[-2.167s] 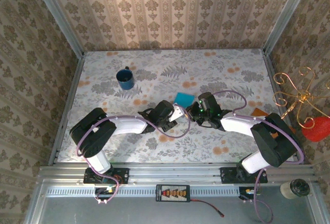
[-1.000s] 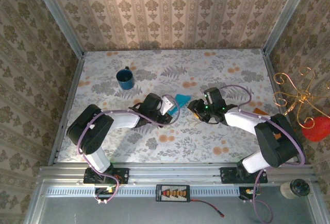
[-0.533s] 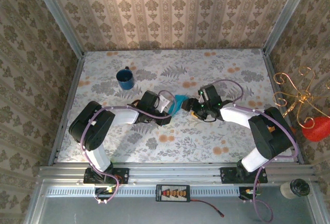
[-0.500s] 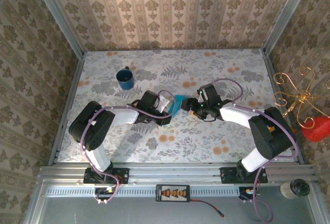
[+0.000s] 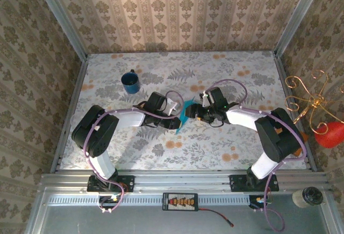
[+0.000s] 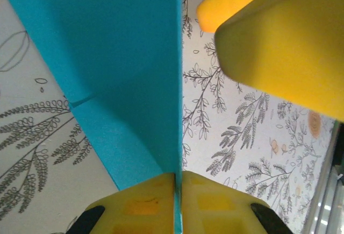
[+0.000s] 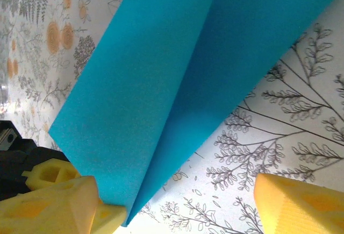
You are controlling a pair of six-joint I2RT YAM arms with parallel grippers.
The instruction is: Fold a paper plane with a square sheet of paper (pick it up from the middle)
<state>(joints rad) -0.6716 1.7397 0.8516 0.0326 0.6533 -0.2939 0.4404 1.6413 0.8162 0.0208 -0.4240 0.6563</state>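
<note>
Whereas the right fingers held the paper moments ago, left fingers now clamp it folded; right fingers wait apart, likely creasing next.

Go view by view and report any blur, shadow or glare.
Top view: a bright patch lightens the back wall; the paper is small but clear. Left wrist view: the yellow fingers of the left tool are soft, the tablecloth print sharp. Right wrist view: one paper panel is lit, the other shaded.
</note>
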